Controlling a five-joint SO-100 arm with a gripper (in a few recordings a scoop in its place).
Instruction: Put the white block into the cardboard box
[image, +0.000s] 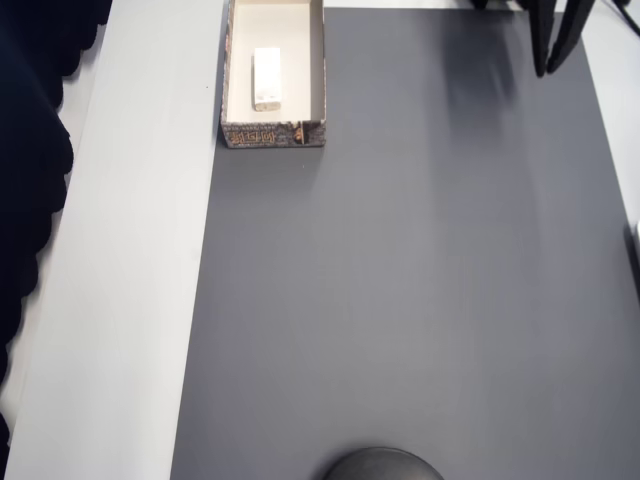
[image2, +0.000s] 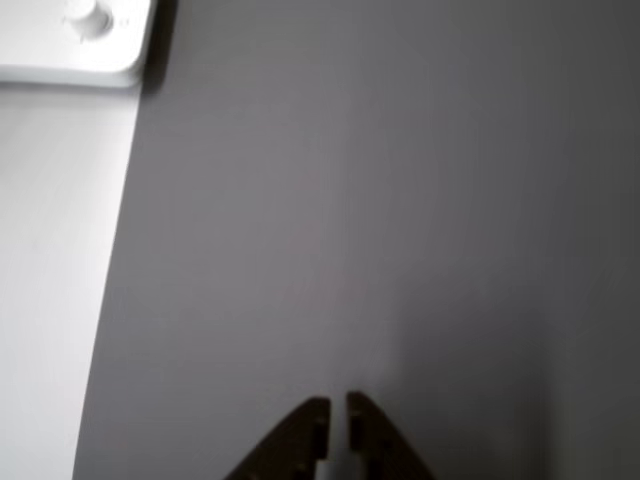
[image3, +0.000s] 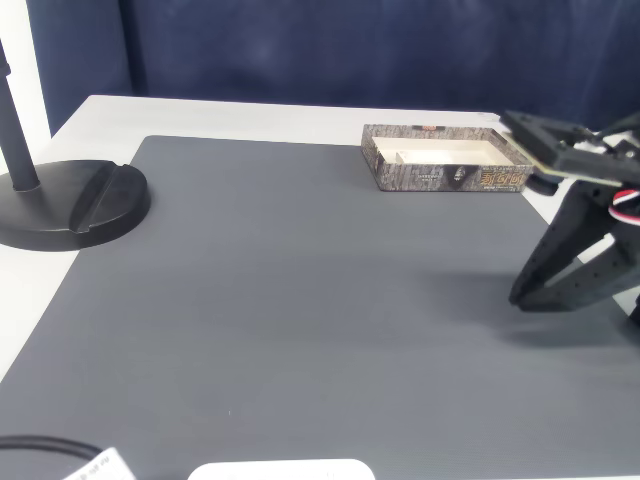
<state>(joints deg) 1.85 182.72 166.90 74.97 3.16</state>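
At the top left of the overhead view, the white block (image: 267, 78) lies flat inside the cardboard box (image: 318, 70), well apart from the gripper (image: 553, 62) at the top right, over the grey mat (image: 400, 300). Its jaws are nearly closed and hold nothing, as the wrist view shows (image2: 337, 410). From the side, the fixed view shows the box's (image3: 440, 177) printed outer wall and a black stand base (image3: 70, 205) at left.

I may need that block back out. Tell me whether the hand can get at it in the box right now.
Probably yes. The white block lies flat in the open-topped box, uncovered, and bare gray mat separates it from the hand. The box walls may crowd the fingers, though.
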